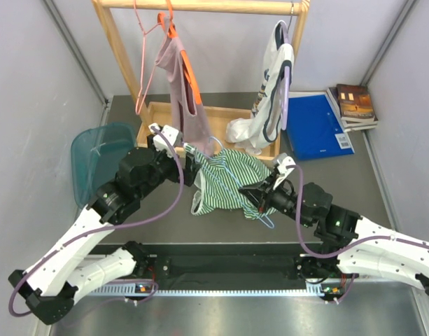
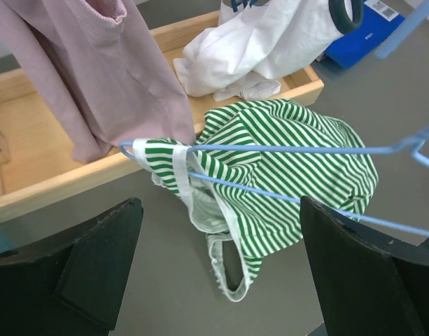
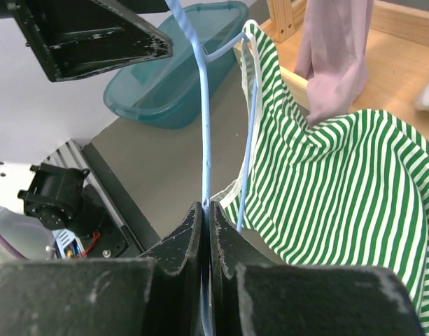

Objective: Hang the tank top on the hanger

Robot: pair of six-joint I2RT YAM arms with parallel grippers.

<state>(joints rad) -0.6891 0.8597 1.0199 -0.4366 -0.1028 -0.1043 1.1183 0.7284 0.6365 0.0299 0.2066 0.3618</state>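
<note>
Tank top [image 1: 224, 183] over grey table [image 1: 221, 227]

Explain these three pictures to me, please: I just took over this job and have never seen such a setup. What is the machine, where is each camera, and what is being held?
The machine is two robot arms bolted at the table's near edge, each ending in a two-finger gripper. The wide picture looks down from above and behind them. The other two come from a camera on each wrist.

The right gripper is shut on the wire of the light-blue hanger. The striped tank top is bunched on that hanger, with one strap looped around its end. The left gripper is open and holds nothing, facing that strap.

Farther back are a wooden tray, a teal bin, a blue folder and some books. A wooden rack carries other tops.
</note>
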